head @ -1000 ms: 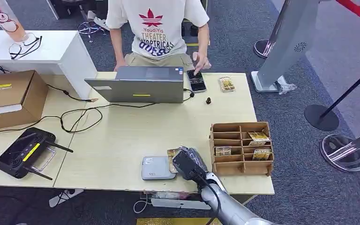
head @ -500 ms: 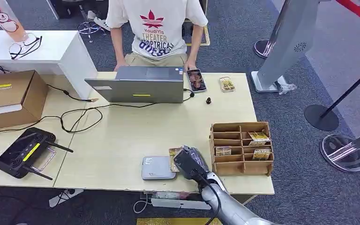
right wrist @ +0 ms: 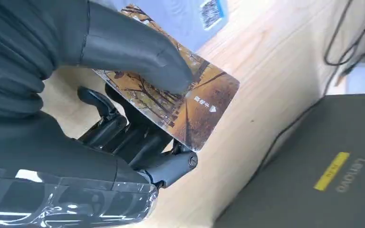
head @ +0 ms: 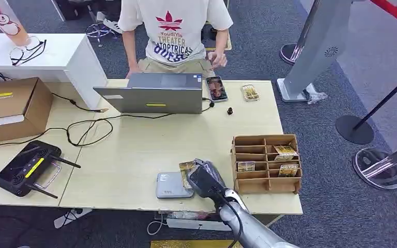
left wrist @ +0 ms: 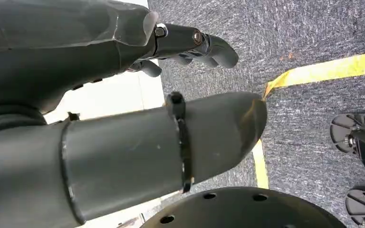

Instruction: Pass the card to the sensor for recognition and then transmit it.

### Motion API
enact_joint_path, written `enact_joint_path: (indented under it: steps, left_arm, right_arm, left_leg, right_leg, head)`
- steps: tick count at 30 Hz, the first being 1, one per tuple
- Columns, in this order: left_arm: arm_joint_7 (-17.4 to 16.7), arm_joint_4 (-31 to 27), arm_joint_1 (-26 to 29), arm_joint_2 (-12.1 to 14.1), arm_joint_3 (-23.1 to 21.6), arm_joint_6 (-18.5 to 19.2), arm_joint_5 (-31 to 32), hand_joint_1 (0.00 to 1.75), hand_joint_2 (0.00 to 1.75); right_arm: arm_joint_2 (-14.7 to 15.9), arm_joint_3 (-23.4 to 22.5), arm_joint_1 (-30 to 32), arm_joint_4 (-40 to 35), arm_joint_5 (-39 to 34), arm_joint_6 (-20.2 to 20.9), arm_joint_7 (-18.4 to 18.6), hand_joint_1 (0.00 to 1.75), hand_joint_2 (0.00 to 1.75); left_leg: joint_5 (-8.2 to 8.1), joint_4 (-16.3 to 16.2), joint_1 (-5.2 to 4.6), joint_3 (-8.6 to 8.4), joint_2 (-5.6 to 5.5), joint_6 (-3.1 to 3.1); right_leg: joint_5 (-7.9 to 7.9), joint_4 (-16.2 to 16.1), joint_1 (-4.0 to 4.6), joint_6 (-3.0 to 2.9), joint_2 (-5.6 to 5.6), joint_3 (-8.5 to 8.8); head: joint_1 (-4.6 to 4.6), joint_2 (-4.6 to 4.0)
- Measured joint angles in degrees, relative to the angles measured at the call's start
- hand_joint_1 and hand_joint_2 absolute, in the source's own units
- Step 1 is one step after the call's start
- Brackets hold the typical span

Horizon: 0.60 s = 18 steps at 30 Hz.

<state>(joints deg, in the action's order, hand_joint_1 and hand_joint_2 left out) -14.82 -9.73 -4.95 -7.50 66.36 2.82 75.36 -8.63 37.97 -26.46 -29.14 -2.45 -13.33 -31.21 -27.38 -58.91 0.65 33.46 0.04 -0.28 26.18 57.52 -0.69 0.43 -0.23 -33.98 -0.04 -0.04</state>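
The laptop [right wrist: 313, 166] beyond the right hand [head: 204, 178] carries a yellow sticker and the word "Lenovo" on its grey lid. The person's [head: 174, 31] white shirt, across the counter [head: 134, 150] from the hand, reads "THEATER" under a red leaf logo. The card [right wrist: 180, 99], printed with an autumn tree-lined road and a few small white characters too small to read, is pinched between the right hand's thumb on its face and the dark fingers [right wrist: 123, 137] beneath it. The hand holds it tilted at the edge of the grey sensor [head: 173, 185], which lies just to its left and bears a blue-and-white code label. A wooden compartment box [head: 266, 163] holding more cards stands just to the hand's right. The left hand [left wrist: 123, 118] hangs over carpet [left wrist: 313, 38] marked with yellow tape [left wrist: 323, 71], its fingers loosely apart, holding nothing.
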Motion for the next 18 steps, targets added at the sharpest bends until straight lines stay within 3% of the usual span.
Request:
enact_joint_path:
  steps: [18]
  left_arm:
    - [-0.24,0.0,-0.83,-0.11,-0.04,0.35,1.46,0.0,0.0]
  right_arm:
    - [-1.2,2.54,0.86,-3.28,1.4,1.25,2.14,1.75,1.75]
  left_leg:
    - [0.0,0.0,0.0,0.0,0.0,0.0]
  right_leg:
    - [0.0,0.0,0.0,0.0,0.0,0.0]
  head:
    - [0.0,0.0]
